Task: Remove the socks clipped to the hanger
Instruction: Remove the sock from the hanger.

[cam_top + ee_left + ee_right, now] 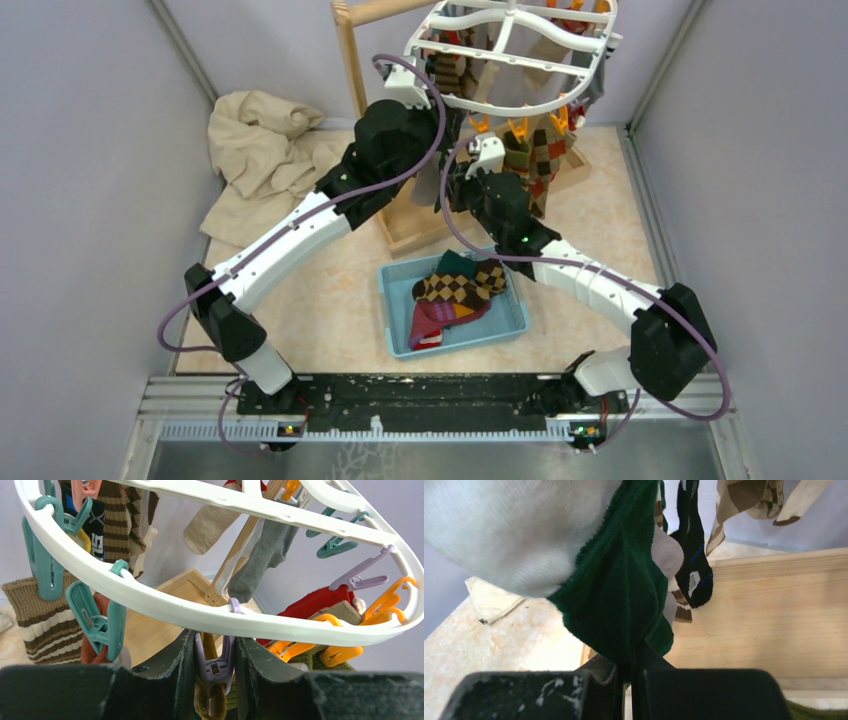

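Most of the load is seen clipped on the hanger (505, 62), which hangs from the wooden stand (349, 62) at the far side of the table. Striped, argyle, grey and red socks (46, 620) are held all round its white frame, so the bulk of the task is judged to be left.

A few socks are found lying in the blue tray (398, 322) between the arms: argyle, red and dark green. These are counted as done.

Green sock (616, 587), with a white part: it hangs from above, its lower edge pinched between the closed fingers of the right gripper (630, 664). Whether its clip has let go is not shown.

Lilac clip (215, 669), on the near rim of the hanger: it is squeezed from both sides by the left gripper (214, 647), the jaws drawn tight against it. A mustard-coloured sock (201, 706) is seen under this clip.

Judgement: one sock is in hand and the release step is under way.
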{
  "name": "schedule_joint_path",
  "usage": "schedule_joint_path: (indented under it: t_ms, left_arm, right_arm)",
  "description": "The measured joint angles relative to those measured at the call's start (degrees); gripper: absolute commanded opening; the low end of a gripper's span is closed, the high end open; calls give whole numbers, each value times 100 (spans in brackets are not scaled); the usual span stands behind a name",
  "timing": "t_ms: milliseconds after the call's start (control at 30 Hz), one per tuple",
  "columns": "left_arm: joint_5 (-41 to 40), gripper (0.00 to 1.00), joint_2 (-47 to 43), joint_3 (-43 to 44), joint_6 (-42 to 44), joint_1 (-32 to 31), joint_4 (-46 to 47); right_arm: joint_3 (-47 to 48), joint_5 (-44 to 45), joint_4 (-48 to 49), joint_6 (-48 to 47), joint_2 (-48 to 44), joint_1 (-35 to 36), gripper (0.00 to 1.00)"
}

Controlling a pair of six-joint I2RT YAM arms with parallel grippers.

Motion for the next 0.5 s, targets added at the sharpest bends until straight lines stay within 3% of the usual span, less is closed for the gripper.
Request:
schedule_joint_path:
  t_ms: [233, 500]
  left_arm:
    - [2, 26, 0, 28, 13, 0, -7]
    - [2, 25, 0, 46, 42, 0, -17]
  right_arm:
    - [-245, -7, -61, 2, -203, 4, 0]
    - [-761, -107, -262, 24, -1034, 7, 0]
